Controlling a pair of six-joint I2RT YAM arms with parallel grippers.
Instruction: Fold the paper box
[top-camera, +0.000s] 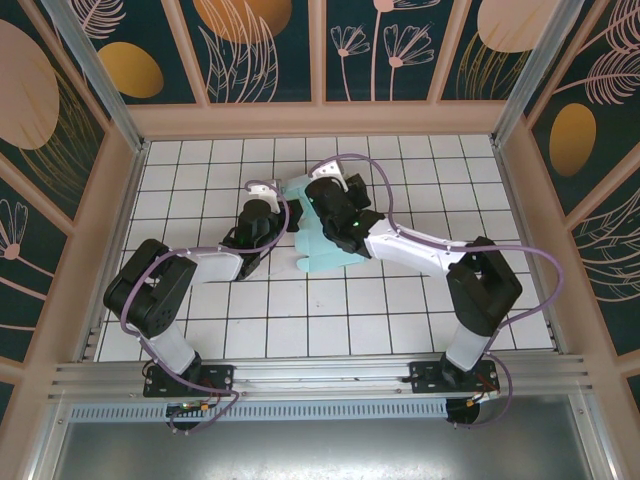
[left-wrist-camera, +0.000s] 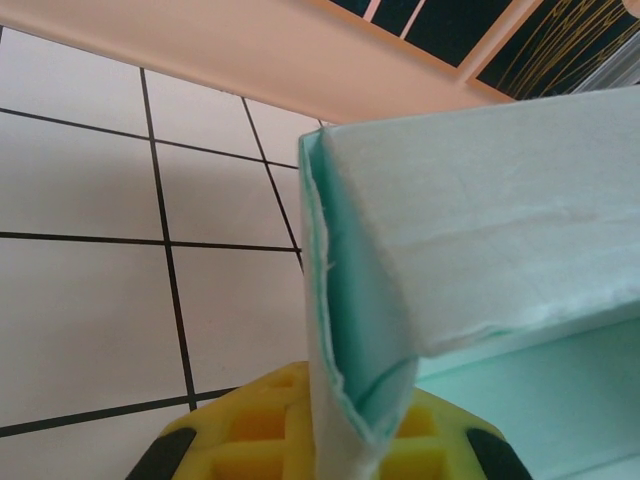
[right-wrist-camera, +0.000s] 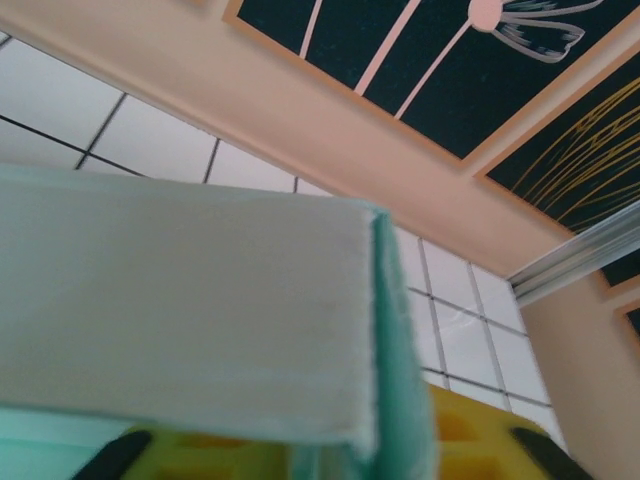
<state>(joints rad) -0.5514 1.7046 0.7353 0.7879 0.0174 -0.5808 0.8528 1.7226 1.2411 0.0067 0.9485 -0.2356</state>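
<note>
**Paper box** (top-camera: 325, 252): pale mint card, located near the middle of the white tiled table (top-camera: 300, 320). It sits between the two wrists and is partly covered by the right arm (top-camera: 420, 245). From above, one portion lies low against the tiles. A smaller portion shows nearer the back wall, beside the wrist of the left arm (top-camera: 215, 262).

**Left gripper** (left-wrist-camera: 350, 440): closed on the card. In the left wrist view a doubled wall of the card stands upright and runs down between the yellow pads (left-wrist-camera: 250, 425), which sit against it on either side. A long panel folds off to the right from the top of that wall, and a lower panel of the same card lies beneath it. The folded edge is slightly frayed.

**Right gripper** (right-wrist-camera: 385, 455): closed. In the right wrist view a broad pale panel crosses the frame, and its darker teal end edge descends between the yellow fingers (right-wrist-camera: 470, 430). The contact lies at the very bottom of the frame, so the card appears to be pinched there, though the exact seating cannot be confirmed.

**Surroundings:** a peach rim board (right-wrist-camera: 300, 130) and dark floral panels (right-wrist-camera: 420, 70) stand behind the table.
</note>
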